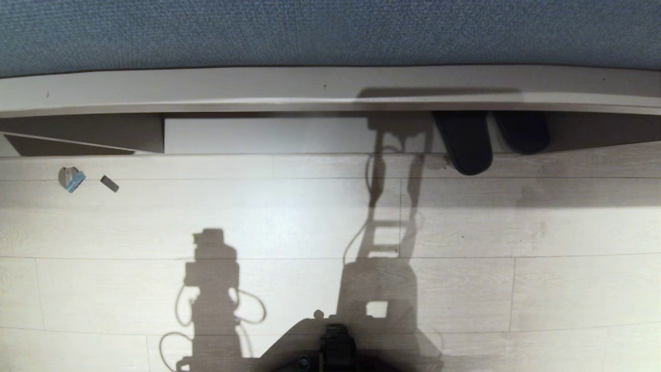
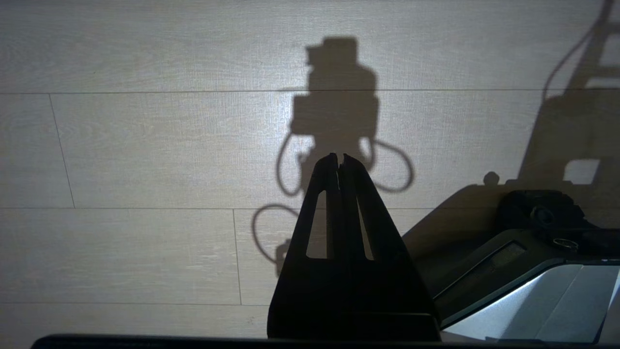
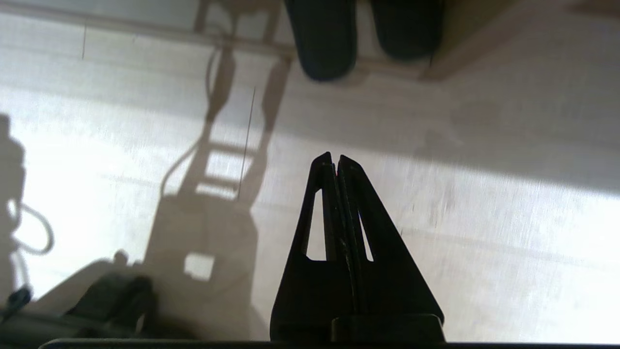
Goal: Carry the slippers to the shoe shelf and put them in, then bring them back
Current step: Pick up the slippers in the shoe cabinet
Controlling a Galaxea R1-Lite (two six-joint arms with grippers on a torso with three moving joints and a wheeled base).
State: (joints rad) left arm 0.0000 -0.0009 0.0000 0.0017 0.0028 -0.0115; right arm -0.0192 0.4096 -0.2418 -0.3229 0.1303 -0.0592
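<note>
1. The pair of flat dark grey-blue fabric slippers (image 1: 490, 137) lies in the upper right of the head view, side by side, with the toes pushed in under the top board of the low taupe wood-laminate shoe shelf (image 1: 330, 90). The heel of the left one (image 1: 467, 147) sticks out over the front lip onto the pale wood-plank floor (image 1: 155, 222); the right one (image 1: 522, 133) sits a little deeper inside.

2. The right wrist view shows the same: both slippers (image 3: 363, 34) are at the top centre of that frame, well apart from the right gripper (image 3: 335, 161).

3. The fingers of the right gripper are pressed together and they pinch nothing. The gripper hangs over bare floor, and only its shadow falls near the shelf.

4. The left gripper (image 2: 338, 160) is in the middle of the left wrist view, above the floor beside the dark base of the robot (image 2: 533, 232). Its fingers are also pressed together and empty. This arm looks parked.

5. My judgement: the first half of the task, carrying the slippers and putting them into the shelf, seems done, although one heel is not fully inside.

6. What remains is the second half: to reach again for the slippers, grasp them, take them out and bring them back.

7. In the upper left of the head view, two small scraps (image 1: 85, 181) lie on the floor; they do not belong to the task.
</note>
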